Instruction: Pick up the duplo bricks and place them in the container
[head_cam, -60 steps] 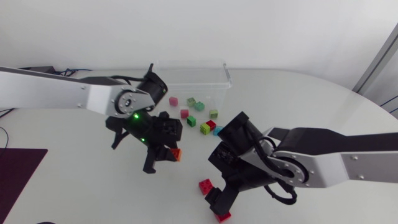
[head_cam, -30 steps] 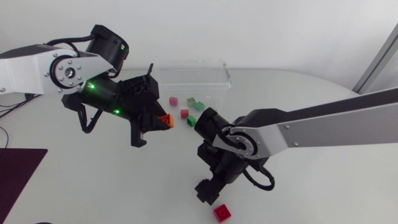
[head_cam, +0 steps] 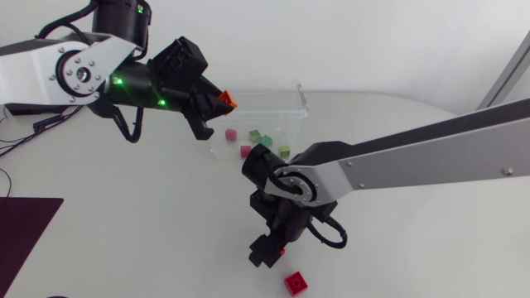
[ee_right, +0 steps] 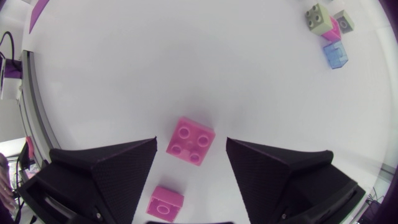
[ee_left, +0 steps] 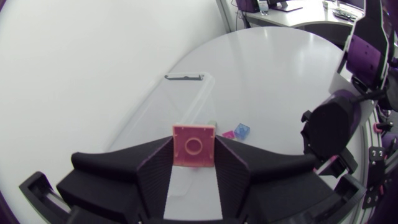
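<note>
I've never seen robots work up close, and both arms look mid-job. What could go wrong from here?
1. The left gripper holds an orange brick near the container's end wall, not plainly over the middle. Released now, it might clip the rim and bounce out.
2. The open right gripper straddles one red brick lying slightly askew, with a second brick close by. Closing could twist the first or nudge the second.

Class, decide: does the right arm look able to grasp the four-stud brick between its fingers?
Probably yes: the right gripper is open, the four-stud brick lies between its fingers, and nothing covers it.
</note>
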